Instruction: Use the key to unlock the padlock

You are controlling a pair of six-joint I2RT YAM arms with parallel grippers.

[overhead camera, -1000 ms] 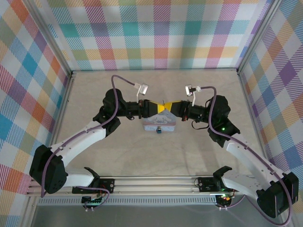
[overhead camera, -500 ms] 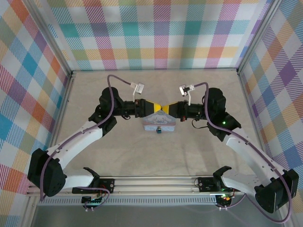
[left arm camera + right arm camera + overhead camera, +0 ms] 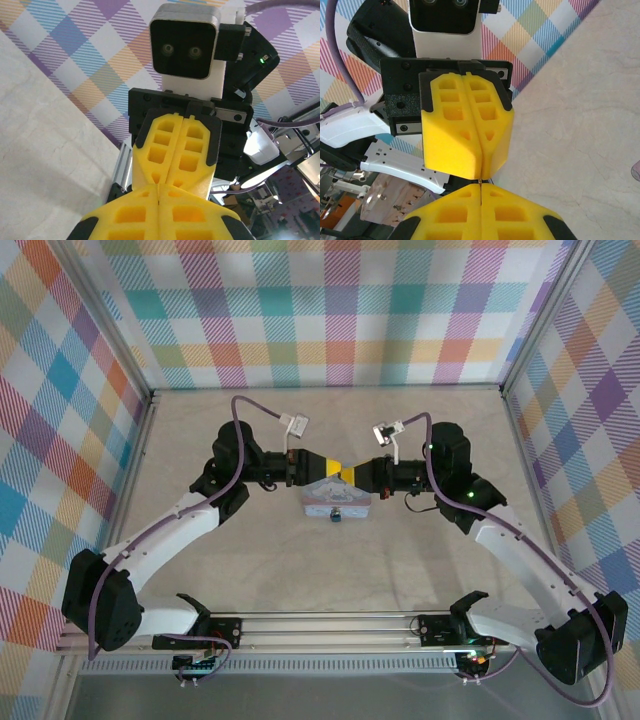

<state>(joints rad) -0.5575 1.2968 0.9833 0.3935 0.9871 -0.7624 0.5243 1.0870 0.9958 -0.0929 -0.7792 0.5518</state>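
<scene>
My left hand (image 3: 338,470) and right hand (image 3: 353,473) are both pressed together, tips touching at frame centre. Padlock (image 3: 337,517) just below them, at near edge of tin (image 3: 320,502) on worktop (image 3: 300,560).

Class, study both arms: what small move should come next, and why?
Probably ease the right tool open: it and the left tool are shut tip to tip above the tin, with a dark sliver, perhaps the key, between them; the padlock lies lower.
</scene>
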